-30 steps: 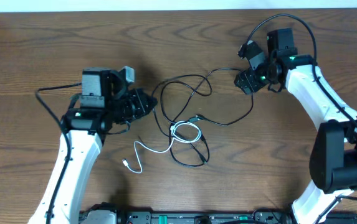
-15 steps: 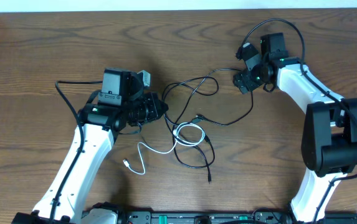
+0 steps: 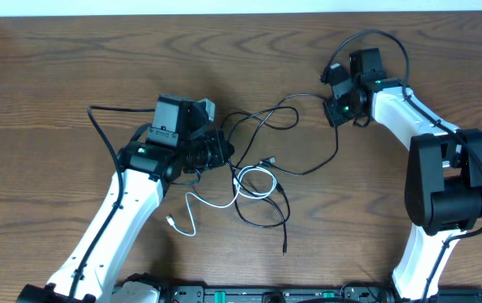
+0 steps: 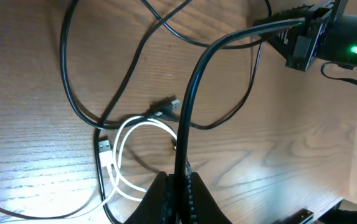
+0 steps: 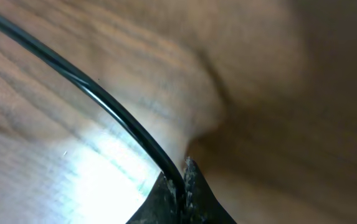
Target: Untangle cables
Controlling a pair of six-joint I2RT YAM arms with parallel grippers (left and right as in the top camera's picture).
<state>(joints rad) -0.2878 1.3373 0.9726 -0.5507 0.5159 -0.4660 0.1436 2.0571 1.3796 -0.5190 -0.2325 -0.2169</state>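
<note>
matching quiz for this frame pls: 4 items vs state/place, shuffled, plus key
Items
1. left gripper
2. right gripper
3. white cable
4. loose black cable end

States/places
A. coiled in the middle of the tangle, held by nothing
B. shut on the black cable, upper right of the tangle
C. lying free below the tangle, lowest in the overhead view
D. shut on the black cable, at the tangle's left side

Pairs: 1-D, 2-B, 3-A, 4-C
</note>
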